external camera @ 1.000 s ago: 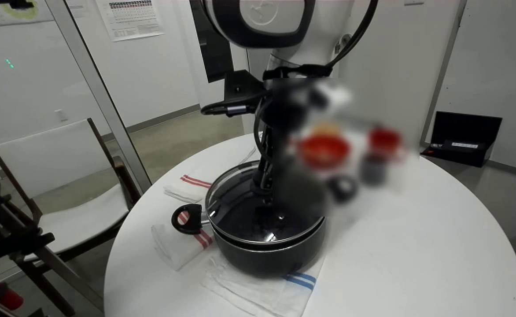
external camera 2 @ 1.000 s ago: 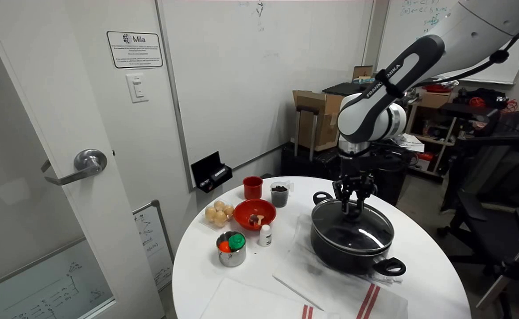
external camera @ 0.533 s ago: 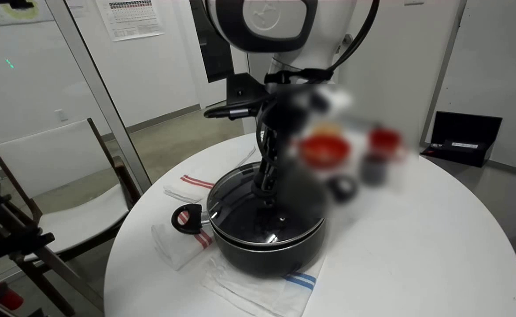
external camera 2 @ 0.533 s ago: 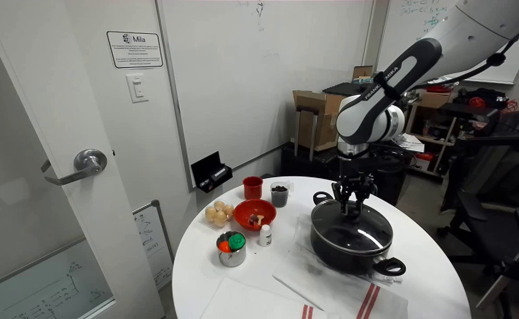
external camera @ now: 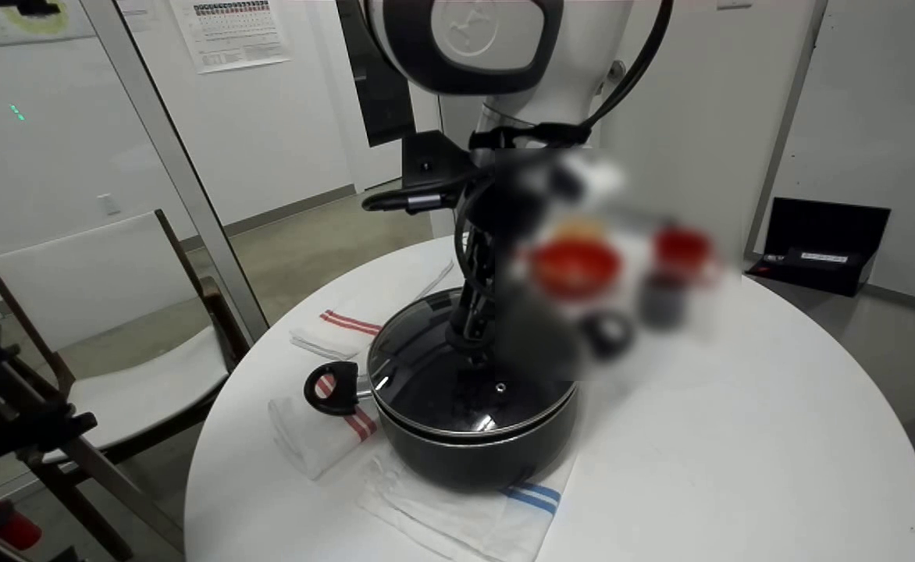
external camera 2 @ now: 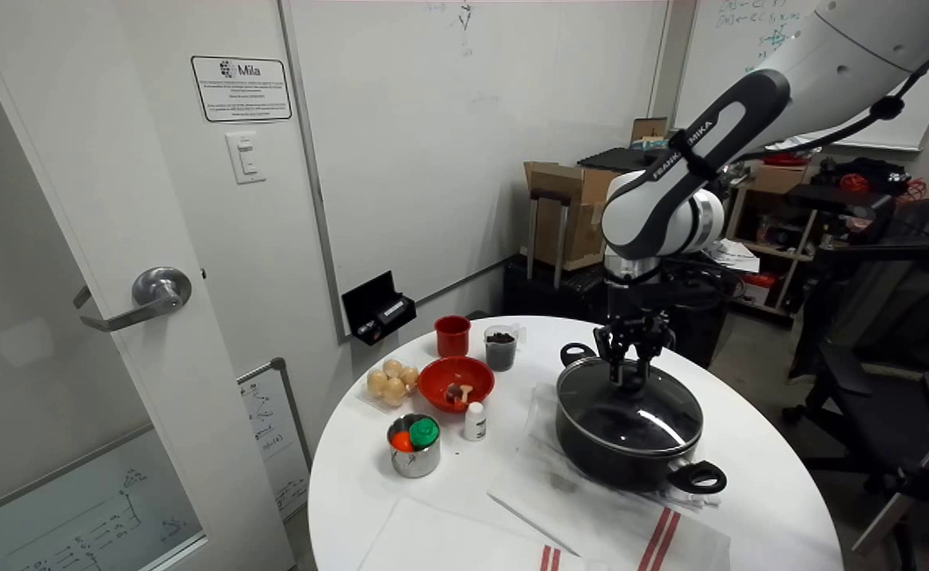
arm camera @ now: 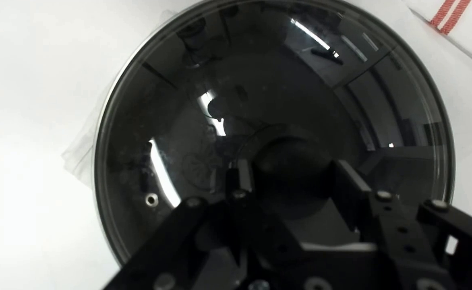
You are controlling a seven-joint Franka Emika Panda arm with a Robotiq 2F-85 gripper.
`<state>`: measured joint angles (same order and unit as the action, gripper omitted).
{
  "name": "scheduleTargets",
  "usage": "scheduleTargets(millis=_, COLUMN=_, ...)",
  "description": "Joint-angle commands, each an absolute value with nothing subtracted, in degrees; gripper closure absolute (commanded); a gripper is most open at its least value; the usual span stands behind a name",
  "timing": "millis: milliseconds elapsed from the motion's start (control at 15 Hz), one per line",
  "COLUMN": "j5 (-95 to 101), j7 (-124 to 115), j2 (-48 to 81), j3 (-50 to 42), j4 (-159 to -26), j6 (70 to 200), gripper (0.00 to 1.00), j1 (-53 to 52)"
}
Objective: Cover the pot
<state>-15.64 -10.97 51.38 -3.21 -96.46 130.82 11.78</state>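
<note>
Lid [external camera 2: 627, 420]: shifted slightly, over the pot [external camera: 473, 466]
Hand [arm camera: 296, 176]: clamped on the lid's knob [arm camera: 292, 157]
Pot: near the table [external camera: 707, 460] edge

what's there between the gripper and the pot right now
The glass lid: both exterior views show it over the pot, and the wrist view shows its black knob nearest the gripper.

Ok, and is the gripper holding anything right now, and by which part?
Yes, it appears so: the gripper seems to hold the see-through lid by its black knob, with the fingers on either side.
</note>
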Motion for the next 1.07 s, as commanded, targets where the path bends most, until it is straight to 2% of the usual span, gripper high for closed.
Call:
scheduleTargets(millis=0, j5=-16.7, j7=-11.1, j2=51.4, j3=-3.1, j4=-95.5, j6=129.3, gripper=0.75, j1=11.9)
scheduleTargets(millis=1000, j5=-18.3, j7=-11.0, j2=51.5, j3=-2.8, j4=-97.1, j6=130.3, gripper=0.75, j1=12.6)
